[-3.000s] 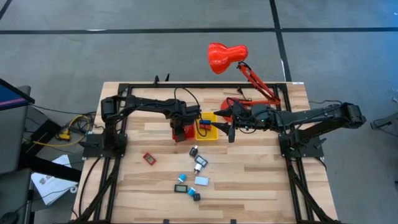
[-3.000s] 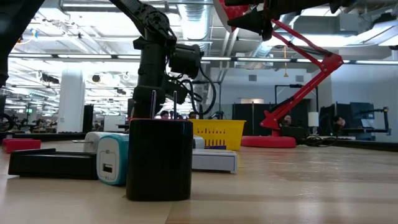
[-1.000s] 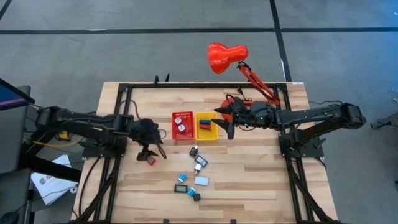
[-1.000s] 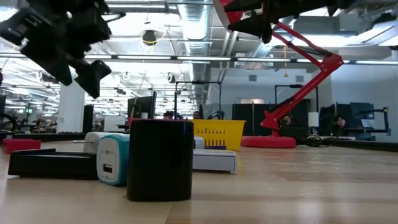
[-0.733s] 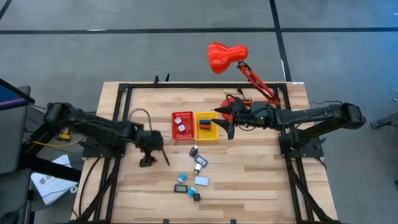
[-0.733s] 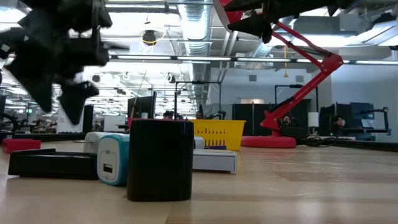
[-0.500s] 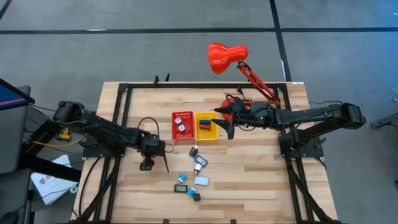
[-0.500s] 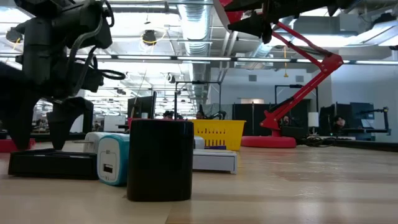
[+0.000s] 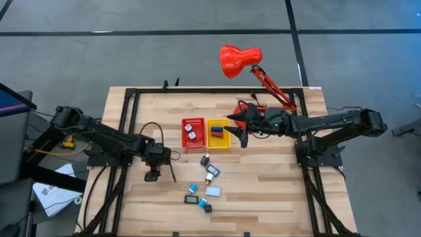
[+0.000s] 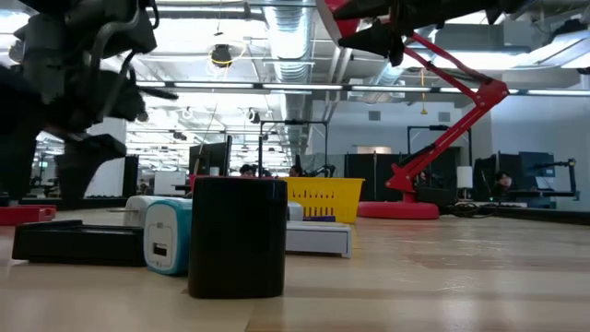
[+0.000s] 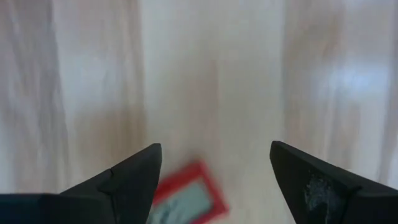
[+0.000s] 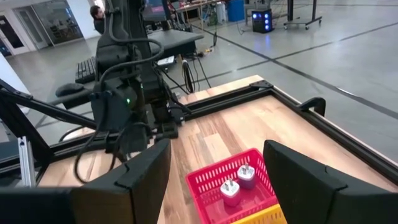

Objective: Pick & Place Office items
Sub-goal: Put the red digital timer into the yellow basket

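Observation:
My left gripper (image 9: pixel 154 175) hangs open over the table's left part, fingers pointing down. A small red-framed office item (image 11: pixel 186 198) lies flat on the wood just below and between its fingers (image 11: pixel 216 149); the arm hides it in the high view. Several more office items (image 9: pixel 209 172) lie loose toward the near middle. A black block (image 10: pixel 237 235) and a light-blue charger (image 10: pixel 166 235) stand nearest the low camera. My right gripper (image 9: pixel 241 135) waits open in the air beside the yellow bin (image 9: pixel 227 142), clear of it.
The red bin (image 9: pixel 184 133), which holds two plugs (image 12: pixel 233 186), and the yellow bin stand side by side at the table's middle. A big red desk lamp (image 9: pixel 240 60) stands at the far right. Bare wood lies to the near left and near right.
My left gripper has moved from the red bin toward the near left, to over the red-framed piece, staying open. The items on the table have kept their places.

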